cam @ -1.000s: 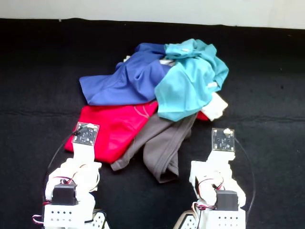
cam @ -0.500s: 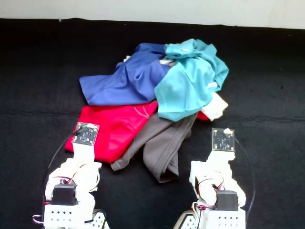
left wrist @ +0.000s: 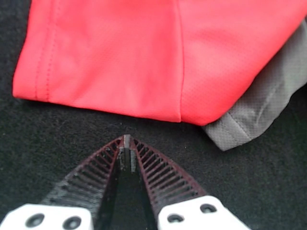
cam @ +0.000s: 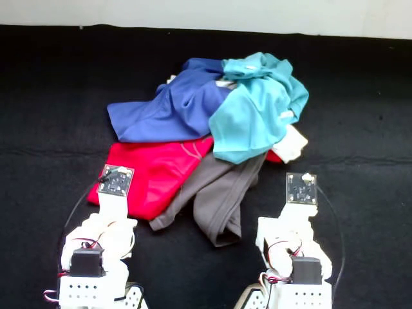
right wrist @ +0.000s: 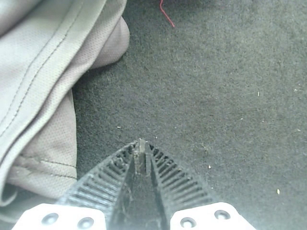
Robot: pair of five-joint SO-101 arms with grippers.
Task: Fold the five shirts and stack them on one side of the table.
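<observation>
Several shirts lie in a loose heap mid-table: a blue shirt (cam: 167, 109), a teal shirt (cam: 257, 109) over it, a red shirt (cam: 151, 170), a grey shirt (cam: 219, 193) and a white one (cam: 293, 143) peeking out at the right. My left gripper (left wrist: 126, 143) is shut, empty, just short of the red shirt's (left wrist: 144, 57) hem, with the grey shirt's (left wrist: 254, 120) edge beside it. My right gripper (right wrist: 140, 146) is shut, empty, over bare cloth next to the grey shirt (right wrist: 43, 86). Both arms (cam: 109, 212) (cam: 299, 212) sit folded back at the near edge.
A black cloth (cam: 51, 129) covers the table, with open room to the left and right of the heap. A pale wall (cam: 206, 13) runs along the far edge. A red thread (right wrist: 166, 14) lies on the cloth.
</observation>
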